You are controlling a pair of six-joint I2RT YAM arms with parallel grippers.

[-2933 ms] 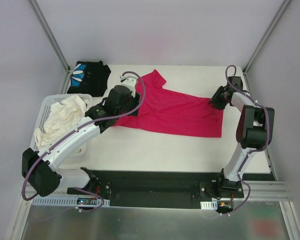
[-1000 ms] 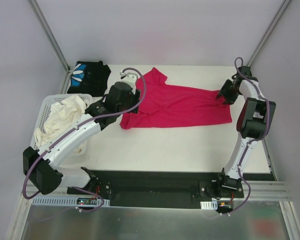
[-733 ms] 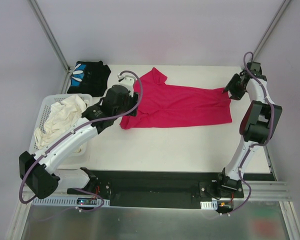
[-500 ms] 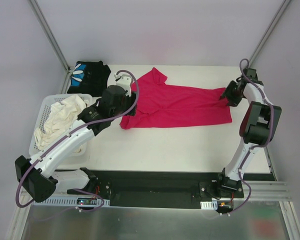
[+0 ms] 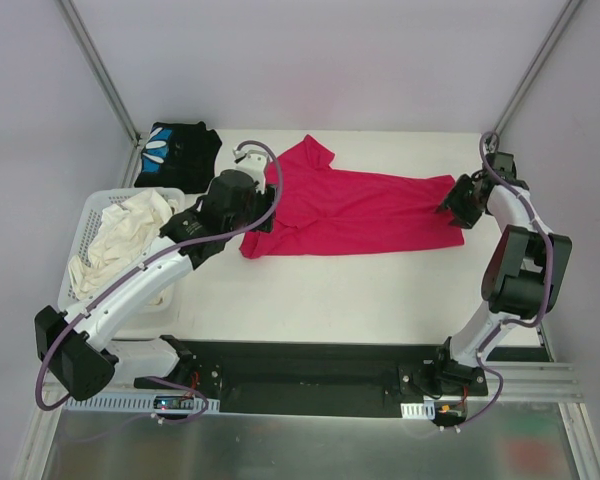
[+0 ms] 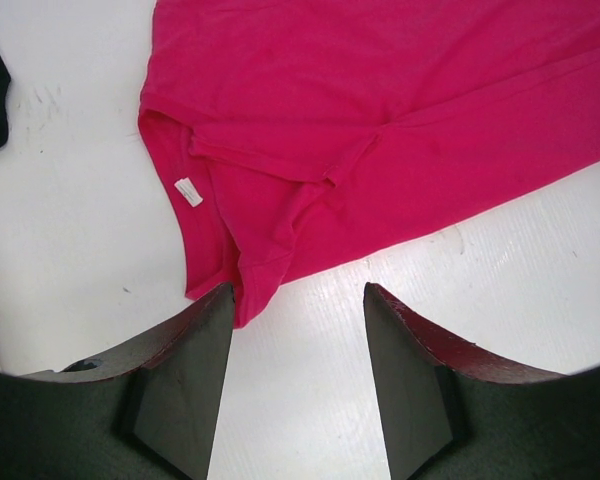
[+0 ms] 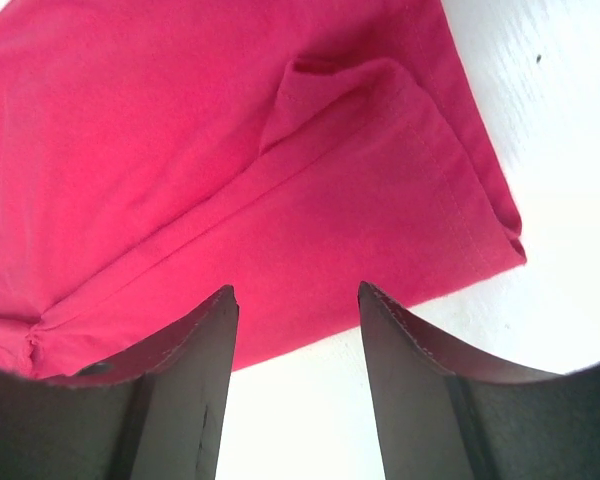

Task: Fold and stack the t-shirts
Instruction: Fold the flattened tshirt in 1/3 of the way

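Magenta shirt (image 5: 350,212) lies flat on the desk (image 5: 330,290), long axis running side to side between my arms. My left fingers (image 6: 180,390) hover spread and empty at its collar end, my right fingers (image 7: 185,390) likewise spread at the hem corner.

Your left arm (image 5: 130,290) and right arm (image 5: 475,322) are white tubes between bulky black joint housings, each trailed by a purple cable (image 5: 280,185). Both stand on a black base plate (image 5: 310,375) at lower centre. The left gripper (image 6: 298,290) and right gripper (image 7: 296,290) have dark, wedge-shaped fingers.
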